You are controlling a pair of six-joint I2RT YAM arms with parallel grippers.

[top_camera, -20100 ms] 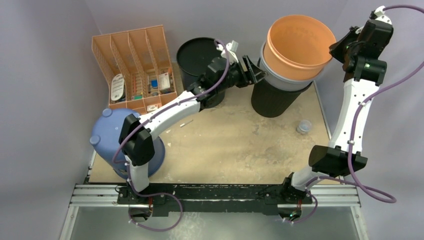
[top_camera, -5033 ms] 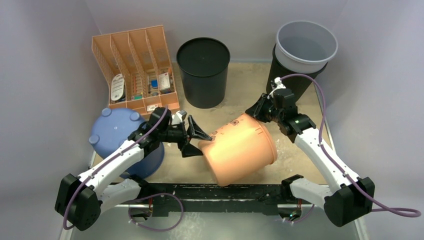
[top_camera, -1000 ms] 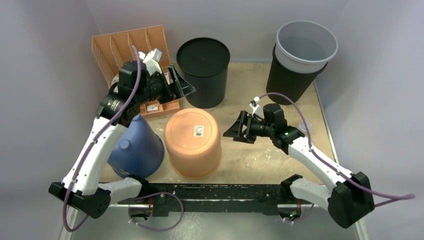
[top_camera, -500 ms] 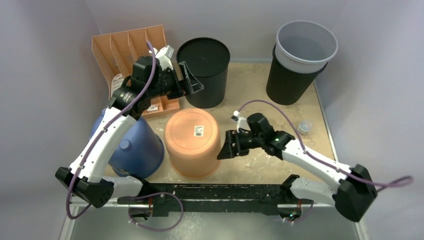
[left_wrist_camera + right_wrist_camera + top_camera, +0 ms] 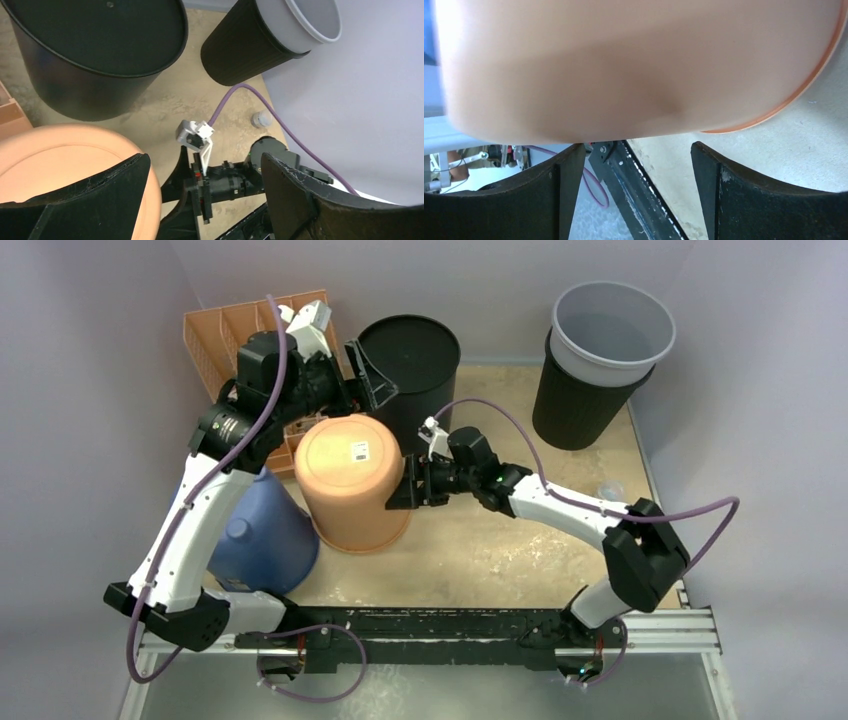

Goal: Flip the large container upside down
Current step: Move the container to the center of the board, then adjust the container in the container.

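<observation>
Orange container [image 5: 350,485], black bin [image 5: 412,352], blue tub [image 5: 262,540]

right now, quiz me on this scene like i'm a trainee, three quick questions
1. True or false: the orange bucket has its base facing up.
2. The grey bin is: A upside down, B nested in a black bin, C lying on its side?
3. What is stuck on the bucket's base?
Key: 1 true; 2 B; 3 a white label.
</observation>
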